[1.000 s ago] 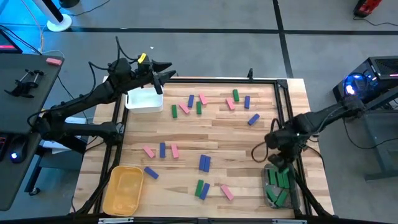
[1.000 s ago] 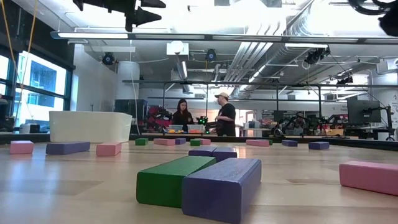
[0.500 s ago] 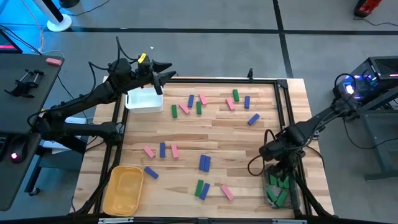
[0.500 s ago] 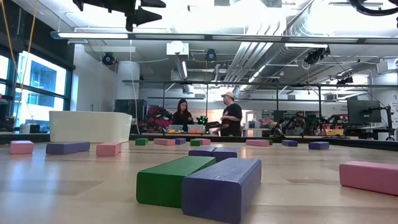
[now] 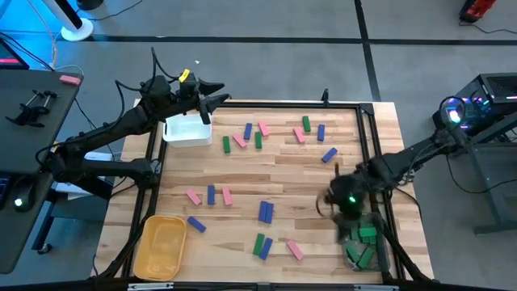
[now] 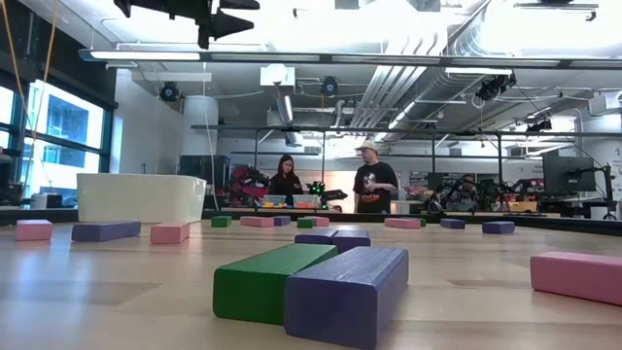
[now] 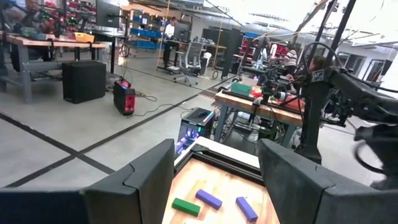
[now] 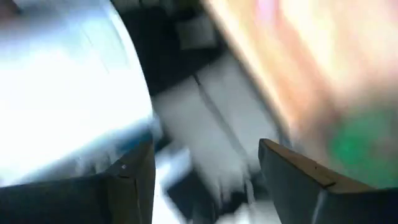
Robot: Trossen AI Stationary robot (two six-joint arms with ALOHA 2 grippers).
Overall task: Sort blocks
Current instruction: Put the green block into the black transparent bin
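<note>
We see the blocks (image 5: pixel 262 212) scattered across the bench (image 5: pixel 283 170) at frame center. The left pincer (image 5: pixel 216 99), open and empty, hovers upper left; the right pincer (image 5: pixel 346 202), open, sits lower right above a clear bin (image 5: pixel 363 246) holding green blocks.

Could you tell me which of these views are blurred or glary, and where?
Right wrist view: heavy motion smear; only its dark fingers read clearly. High view: the right gripper is smeared, with a green glow on it. Low view: ceiling lights blow out; the near purple block looks soft. Left wrist view: mostly sharp.
</note>
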